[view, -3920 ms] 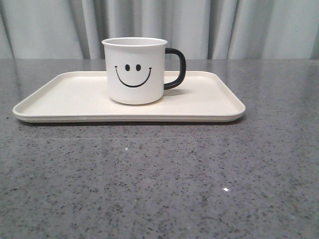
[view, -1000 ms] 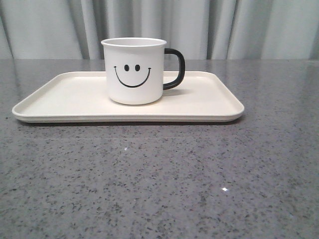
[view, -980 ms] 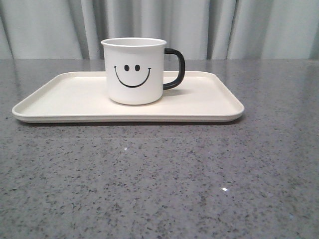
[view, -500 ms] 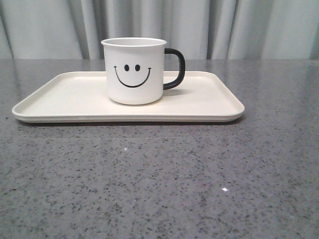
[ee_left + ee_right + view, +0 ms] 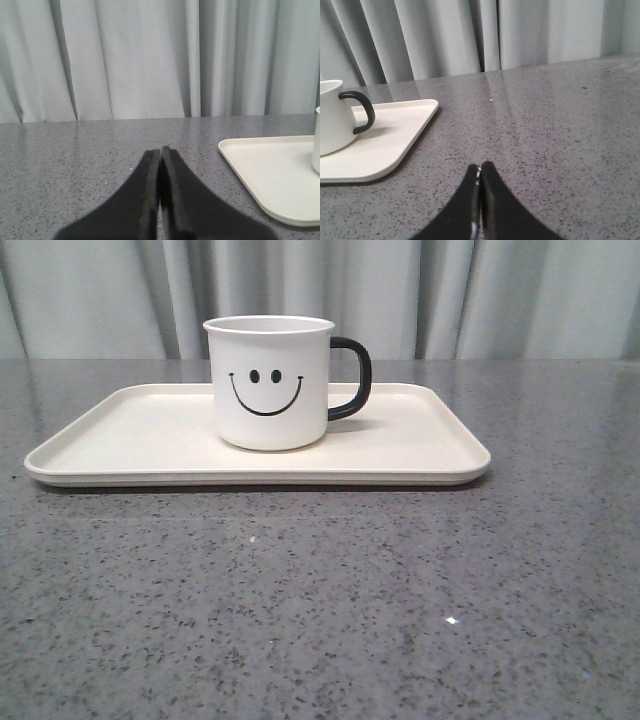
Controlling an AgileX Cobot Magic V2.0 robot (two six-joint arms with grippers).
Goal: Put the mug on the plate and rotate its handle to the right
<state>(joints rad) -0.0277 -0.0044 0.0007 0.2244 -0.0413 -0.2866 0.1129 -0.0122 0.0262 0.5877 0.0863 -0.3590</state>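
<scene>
The white mug [image 5: 270,380] with a black smiley face stands upright on the cream plate [image 5: 130,435], near its middle. Its black handle [image 5: 352,378] points right in the front view. The mug [image 5: 332,117] and handle [image 5: 362,111] also show in the right wrist view; only the mug's edge [image 5: 316,140] shows in the left wrist view. My left gripper [image 5: 160,150] is shut and empty, over the table left of the plate [image 5: 270,165]. My right gripper [image 5: 480,165] is shut and empty, right of the plate [image 5: 390,135]. Neither gripper shows in the front view.
The grey speckled table [image 5: 320,610] stretches in front of and around the plate. Pale curtains [image 5: 450,295] hang behind the table's far edge.
</scene>
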